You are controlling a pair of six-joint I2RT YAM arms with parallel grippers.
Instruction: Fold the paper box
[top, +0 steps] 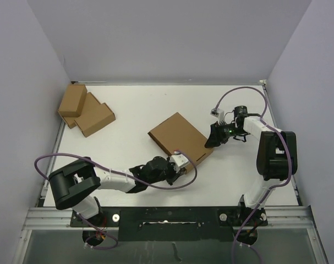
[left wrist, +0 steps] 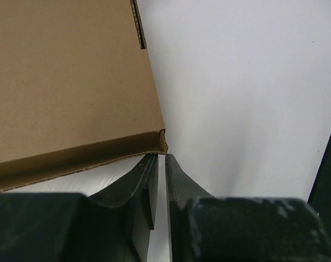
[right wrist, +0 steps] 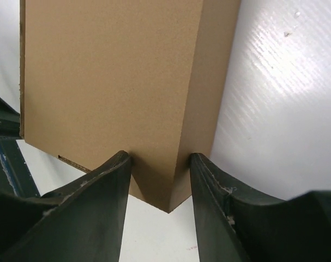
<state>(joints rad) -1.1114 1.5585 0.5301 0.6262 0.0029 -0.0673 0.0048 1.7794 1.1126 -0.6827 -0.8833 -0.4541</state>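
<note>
Three small brown cardboard boxes sit touching in the upper left of the overhead view, one (top: 72, 99) partly over the others (top: 97, 117), on a white table (top: 139, 104). Pale grey walls (top: 172, 38) surround it. A metal rail (top: 48, 223) crosses the bottom.

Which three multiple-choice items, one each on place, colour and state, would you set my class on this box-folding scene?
1. Where do the smaller cardboard boxes lie?
A) far left corner of the table
B) between the arms' bases
C) against the right wall

2. What colour are the arms' cables?
A) green
B) purple
C) orange

3. What state is the paper box in?
A) a flat unfolded sheet
B) torn in two
C) closed up, lid flat

Answers:
1 A: they sit at the far left corner in the top view.
2 B: purple loops trail from both arms.
3 C: the wrist views show a formed top and side walls.
</note>
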